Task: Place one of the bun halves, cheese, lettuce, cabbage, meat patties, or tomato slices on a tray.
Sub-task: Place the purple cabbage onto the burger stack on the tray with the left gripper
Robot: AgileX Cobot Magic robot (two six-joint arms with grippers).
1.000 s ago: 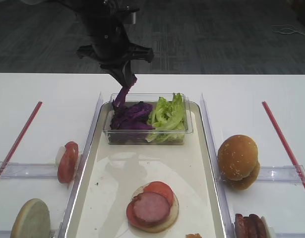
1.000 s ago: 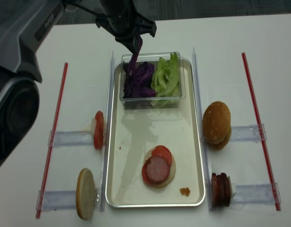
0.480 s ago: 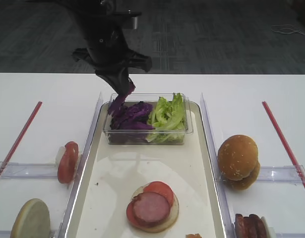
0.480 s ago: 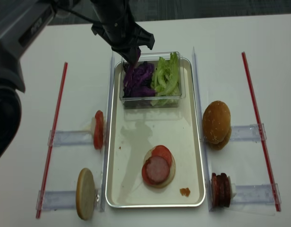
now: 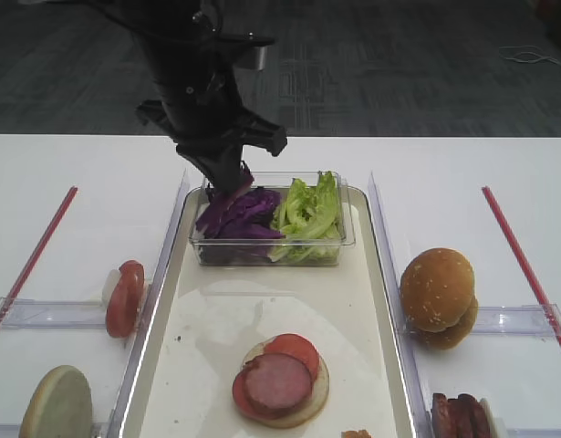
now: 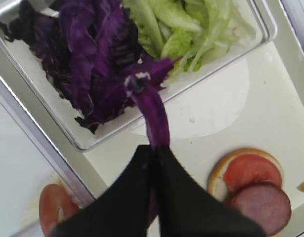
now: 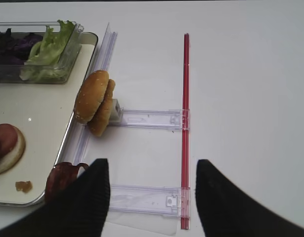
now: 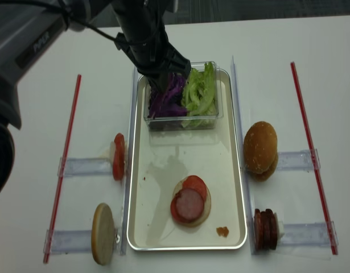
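My left gripper (image 6: 154, 148) is shut on a long purple cabbage strip (image 6: 152, 111), which dangles from its tips over the clear tub (image 5: 271, 252). From the exterior view, that gripper (image 5: 227, 182) hangs just above the tub's cabbage pile (image 5: 236, 217), beside the green lettuce (image 5: 307, 210). On the cream tray (image 5: 262, 310) lies a pale bun half topped with a tomato slice (image 5: 294, 347) and a meat patty (image 5: 277, 383). My right gripper (image 7: 152, 165) is open over bare table, nothing between its fingers (image 7: 95, 177).
Domed bun halves (image 5: 437, 287) and upright patties (image 5: 460, 415) stand on clear holders right of the tray. Tomato slices (image 5: 125, 297) and a flat bun half (image 5: 57, 406) stand on the left. Red strips (image 5: 522, 260) flank both sides. A crumb (image 8: 222, 231) lies near the tray's front edge.
My left gripper has come down and toward the near side with the cabbage strip, now low over the tub's purple pile. Nothing else has moved.
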